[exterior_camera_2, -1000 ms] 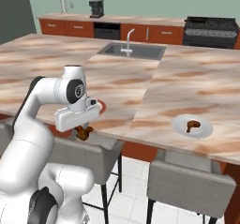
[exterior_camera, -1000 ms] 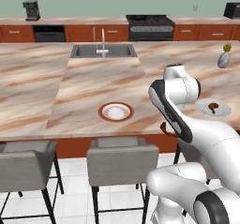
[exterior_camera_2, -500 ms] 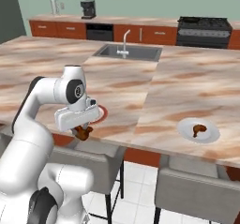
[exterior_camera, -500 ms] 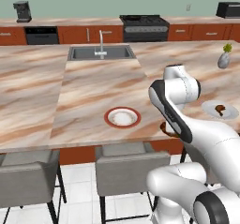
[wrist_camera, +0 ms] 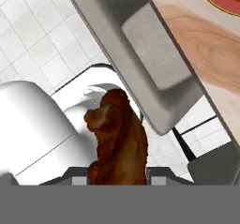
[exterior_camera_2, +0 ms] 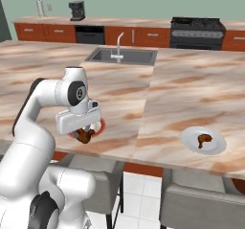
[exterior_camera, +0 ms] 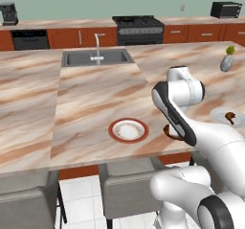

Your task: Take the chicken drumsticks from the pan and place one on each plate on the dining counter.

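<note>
Gripper [exterior_camera_2: 85, 133] is closed tight on a chicken drumstick [exterior_camera_2: 86, 135], which hangs down from it just past the near edge of the dining counter [exterior_camera_2: 143, 94], more over the floor and the grey stool [wrist_camera: 150, 54] than over the top. From the hand view the meat sticks straight out along the fingers, long way pointing away from the hand. The plate with the red rim [exterior_camera: 128, 130] has nothing on it, and it lies on the counter just ahead of the gripper, a little farther in from the edge and off to the left side. So I think the hand has to go forward and over that plate, then let go. I count two drumsticks: this one in the grip, and one more [exterior_camera_2: 204, 140] already lying on the pale plate [exterior_camera_2: 203, 141], well apart to the right. I count two plates, one arm and one gripper.
</note>
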Motion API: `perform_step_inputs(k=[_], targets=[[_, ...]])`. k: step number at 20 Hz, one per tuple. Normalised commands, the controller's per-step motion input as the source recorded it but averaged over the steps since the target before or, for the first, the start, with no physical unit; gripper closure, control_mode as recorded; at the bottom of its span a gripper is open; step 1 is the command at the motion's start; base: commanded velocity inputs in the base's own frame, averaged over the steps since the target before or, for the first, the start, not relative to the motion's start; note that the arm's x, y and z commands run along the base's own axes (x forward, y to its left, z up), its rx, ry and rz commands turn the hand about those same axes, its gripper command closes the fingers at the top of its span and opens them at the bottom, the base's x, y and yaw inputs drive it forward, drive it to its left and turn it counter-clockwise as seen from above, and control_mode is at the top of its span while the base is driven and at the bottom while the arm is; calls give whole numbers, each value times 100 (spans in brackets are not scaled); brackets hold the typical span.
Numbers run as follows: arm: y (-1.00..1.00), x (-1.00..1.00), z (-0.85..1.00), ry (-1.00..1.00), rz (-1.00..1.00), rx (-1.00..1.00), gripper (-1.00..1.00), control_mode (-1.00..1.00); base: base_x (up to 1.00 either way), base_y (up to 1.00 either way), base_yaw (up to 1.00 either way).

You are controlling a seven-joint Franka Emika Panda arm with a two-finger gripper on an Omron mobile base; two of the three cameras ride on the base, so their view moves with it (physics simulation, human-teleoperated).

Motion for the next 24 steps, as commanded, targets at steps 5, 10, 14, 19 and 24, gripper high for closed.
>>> perform_step_inputs(k=[5,10,14,19,24], targets=[[13,21,10,0,-7,0,100,-100,14,12,-6],[31,47,13,0,-8,0,100,-100,0,0,0],[54,71,3,0,-3,-1,100,-100,0,0,0],[48,68,-5,0,-2,-1,100,-100,0,0,0],[13,50,-49,-10,-3,0,100,-100,0,0,0]])
